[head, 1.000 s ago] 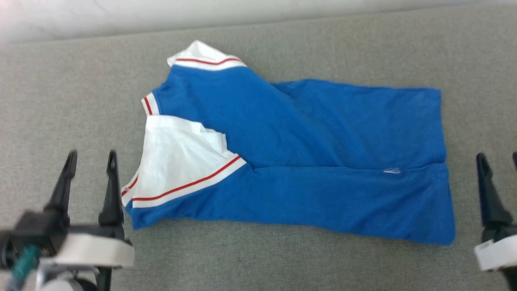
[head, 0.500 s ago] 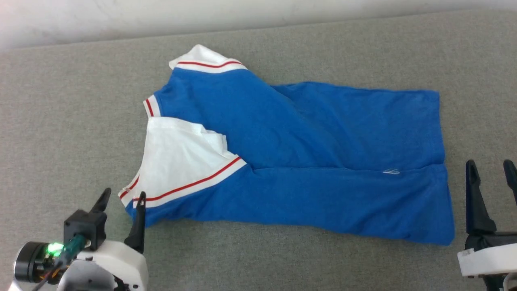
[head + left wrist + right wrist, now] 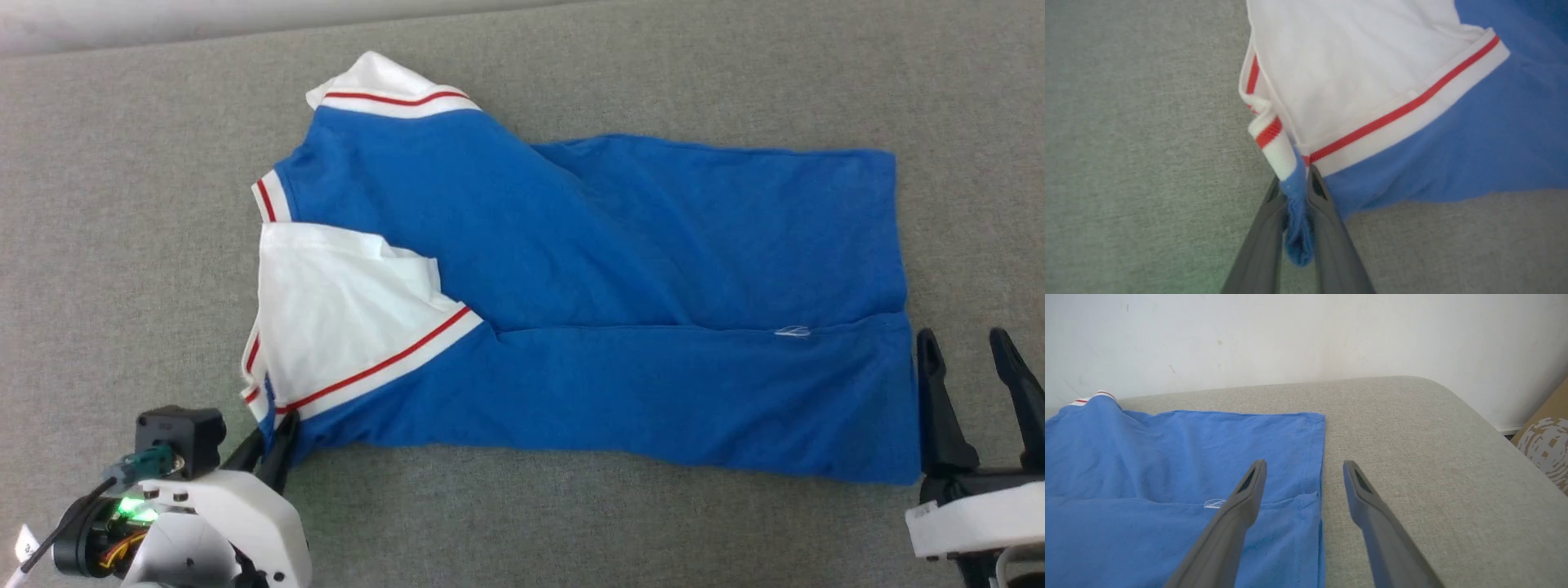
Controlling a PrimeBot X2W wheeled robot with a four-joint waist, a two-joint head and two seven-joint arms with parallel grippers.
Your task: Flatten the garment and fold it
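The garment (image 3: 612, 269) is lying partly folded on a grey fabric surface (image 3: 122, 204).
The left hand (image 3: 273, 429) is clamping its corner beside the white sleeve (image 3: 343, 327); the right hand (image 3: 963, 351) is hovering at the hem (image 3: 898, 245), fingers apart.

The scene is sitting in a plain indoor room, which could be a home or a test room; the pictures are not settling which. A wide padded surface (image 3: 1433, 457) covered in grey woven fabric is serving as the work area, its far right corner rounding off softly like upholstery. A bare white wall (image 3: 1306, 335), lightly scuffed, is rising right behind its far edge. Past the right edge, a brown cardboard box (image 3: 1547, 433) with a pale printed pattern is standing near the wall's white baseboard (image 3: 1506, 428).
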